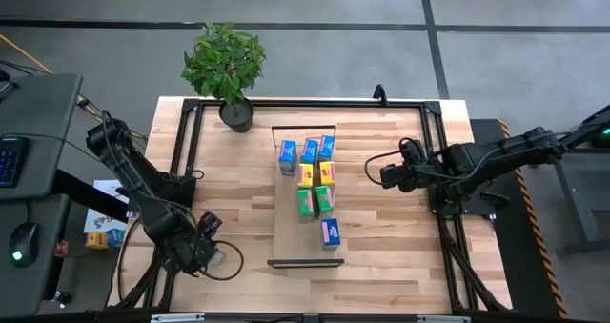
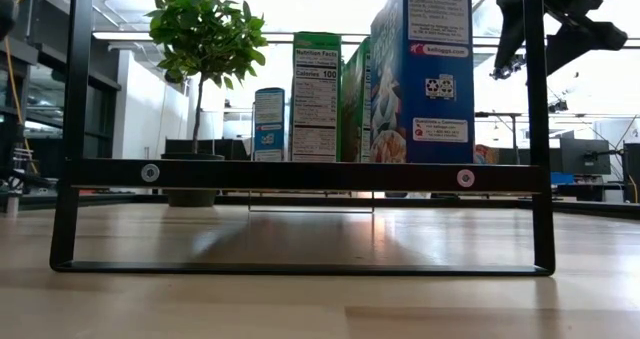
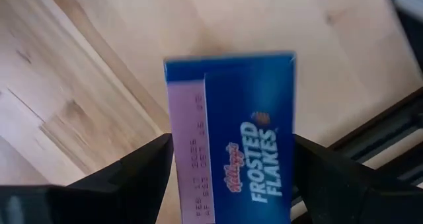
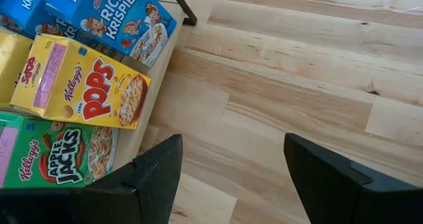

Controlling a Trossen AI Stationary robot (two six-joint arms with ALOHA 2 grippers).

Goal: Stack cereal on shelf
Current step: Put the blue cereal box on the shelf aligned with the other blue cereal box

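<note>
From above, the shelf (image 1: 286, 230) lies along the middle of the bench (image 1: 381, 256), with 7 cereal boxes (image 1: 315, 175) clustered on it, blue ones toward the plant (image 1: 226, 64), then yellow, green, and 1 blue box apart at the near end. The left claw (image 1: 212, 253) sits at the bench's near left corner, well apart from the shelf. The right claw (image 1: 379, 171) hangs just beside the shelf's right edge.

At bench height, the boxes stand upright behind the shelf's black bracket (image 2: 300, 174).

The left wrist camera shows the left claw's fingers (image 3: 135, 178) clamped on either side of a blue Frosted Flakes box (image 3: 231, 145), above bare wood.

The right wrist camera shows the right claw spread wide and empty over the bench, next to Rice Krispies, Corn Pops and Apple Jacks boxes.
</note>
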